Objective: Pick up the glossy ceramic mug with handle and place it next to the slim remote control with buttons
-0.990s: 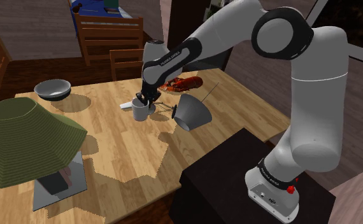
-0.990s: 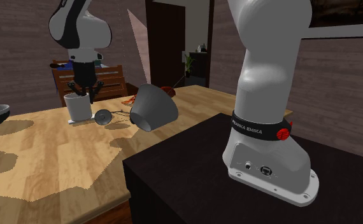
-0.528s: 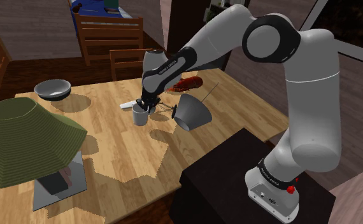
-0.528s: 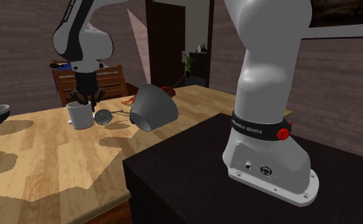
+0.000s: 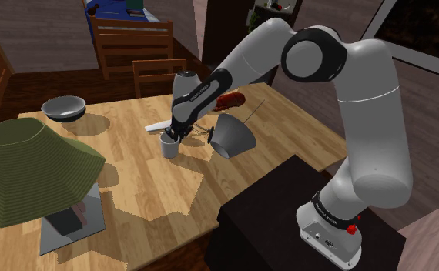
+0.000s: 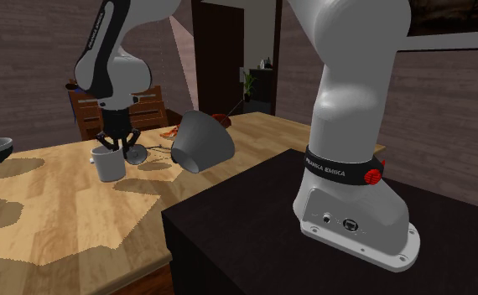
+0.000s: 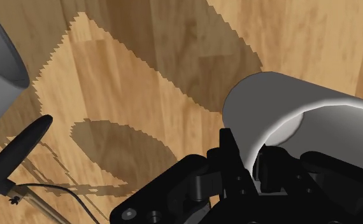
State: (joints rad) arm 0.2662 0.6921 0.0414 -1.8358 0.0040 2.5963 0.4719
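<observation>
Gripper (image 5: 172,135) is clamping the pale mug's (image 5: 169,146) rim; I am seeing the remote (image 5: 155,126) partly hidden behind the arm (image 5: 233,65).

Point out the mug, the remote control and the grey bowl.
mug (image 5: 169,147): shoulder view, on its outer wall below the rim.
remote control (image 5: 155,127): shoulder view, on the middle of its white body.
grey bowl (image 5: 64,115): shoulder view, on its near outer wall.
</observation>
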